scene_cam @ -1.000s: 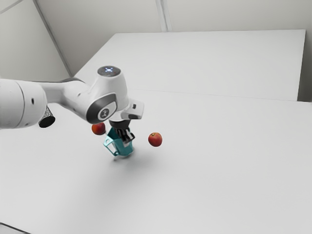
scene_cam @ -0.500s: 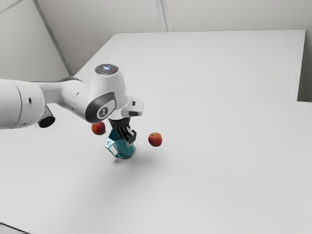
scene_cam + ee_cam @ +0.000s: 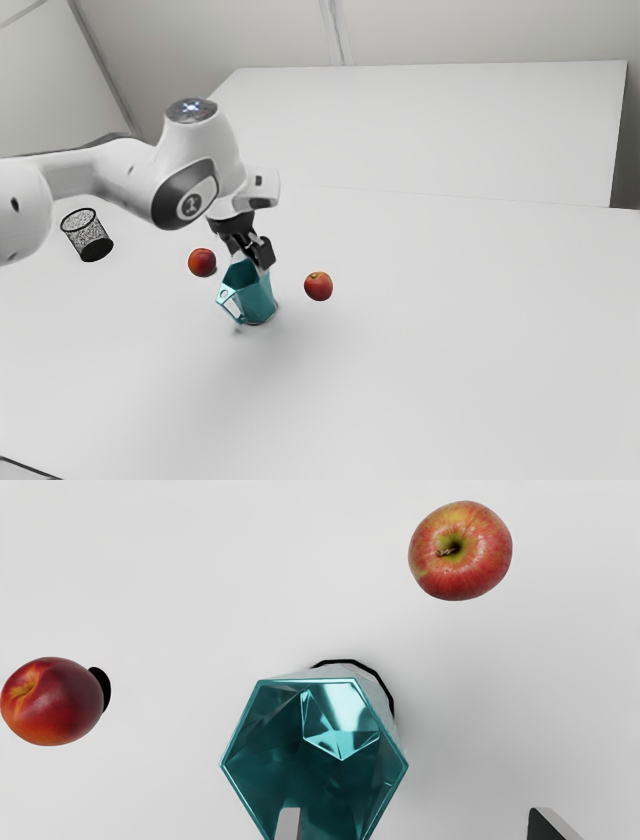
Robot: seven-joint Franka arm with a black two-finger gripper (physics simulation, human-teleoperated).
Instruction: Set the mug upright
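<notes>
Handle toward the exterior view's left, the mug (image 3: 254, 302) stands mouth-up on the surface (image 3: 450, 350), its long axis looking near vertical. The empty hand (image 3: 259, 260), fingers wide apart, is at its rim, so retreat should run upward, along that axis.

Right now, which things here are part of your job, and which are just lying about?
For the job:
teal mug, the thing to set upright
my gripper, open, at the mug

Just lying about:
apple
red-orange fruit
black mesh cup
</notes>
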